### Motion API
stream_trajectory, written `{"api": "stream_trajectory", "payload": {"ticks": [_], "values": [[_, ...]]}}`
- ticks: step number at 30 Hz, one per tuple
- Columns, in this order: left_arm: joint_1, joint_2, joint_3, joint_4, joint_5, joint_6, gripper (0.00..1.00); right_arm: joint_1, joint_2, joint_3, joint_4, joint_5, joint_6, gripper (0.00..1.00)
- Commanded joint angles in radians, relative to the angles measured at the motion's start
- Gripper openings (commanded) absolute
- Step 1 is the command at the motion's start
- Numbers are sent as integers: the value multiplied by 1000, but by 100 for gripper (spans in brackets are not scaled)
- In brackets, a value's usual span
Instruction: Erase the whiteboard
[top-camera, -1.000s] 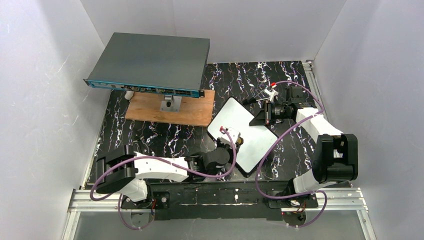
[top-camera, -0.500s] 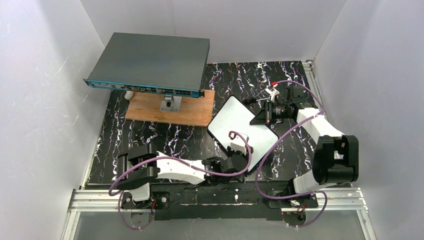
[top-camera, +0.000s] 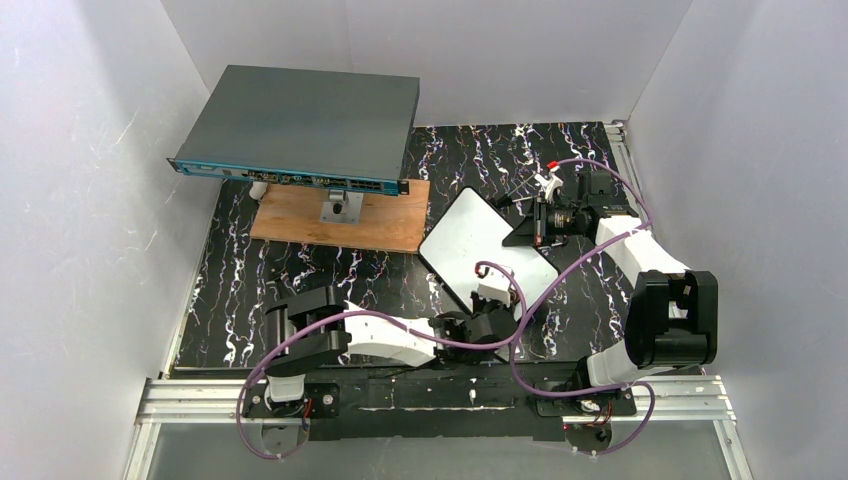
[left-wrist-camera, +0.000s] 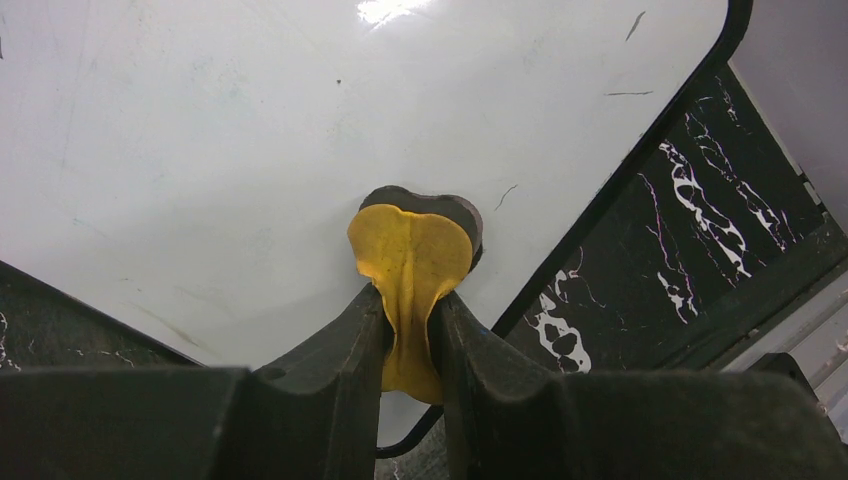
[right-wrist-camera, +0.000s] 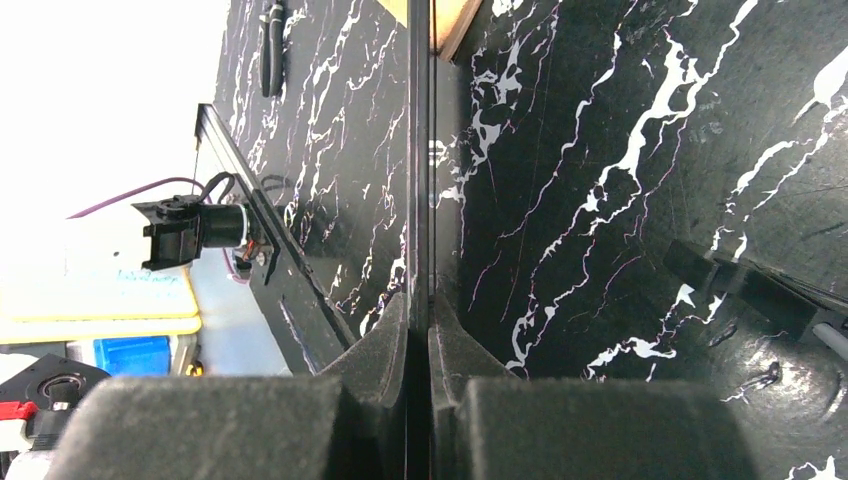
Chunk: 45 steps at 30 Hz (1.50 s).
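Observation:
The whiteboard (top-camera: 475, 240) lies tilted on the black marbled table, right of centre. Its face looks plain white in the left wrist view (left-wrist-camera: 200, 140), with only faint smudges and no green lines. My left gripper (top-camera: 492, 298) (left-wrist-camera: 408, 300) is shut on a yellow eraser pad (left-wrist-camera: 410, 245), whose dark face presses on the board near its near right edge. My right gripper (top-camera: 528, 228) (right-wrist-camera: 420, 310) is shut on the board's thin black rim (right-wrist-camera: 420, 150), seen edge-on, at the board's far right side.
A large grey flat box (top-camera: 300, 125) with a blue front edge stands at the back left over a brown wooden plank (top-camera: 375, 222). White walls close in the left, right and back. The table (top-camera: 300, 280) is black with white veins.
My left gripper has slid the eraser pad rightward across the board, from its left part to its near right edge. The board has shifted slightly. The right gripper keeps its hold.

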Motion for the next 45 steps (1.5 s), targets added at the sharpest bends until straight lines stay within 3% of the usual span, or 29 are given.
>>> {"api": "stream_trajectory", "payload": {"ticks": [1, 8, 15, 25, 35, 38, 45], "values": [[-7, 26, 40, -95, 15, -48, 0, -8, -43, 27, 25, -118, 64, 1], [3, 54, 68, -240, 12, -132, 0, -15, -44, 26, 32, -125, 76, 1], [16, 76, 89, -268, 30, -141, 0, -15, -42, 25, 36, -129, 81, 1], [23, 61, 104, -55, 94, 10, 0, -16, -35, 20, 44, -129, 86, 1], [26, 46, 66, 81, 132, 65, 0, -19, -38, 18, 46, -126, 88, 1], [41, 45, 20, 75, 140, 28, 0, -22, -39, 18, 46, -132, 90, 1], [105, 27, -162, 95, 189, -209, 0, -38, -43, 17, 67, -164, 122, 1]]}}
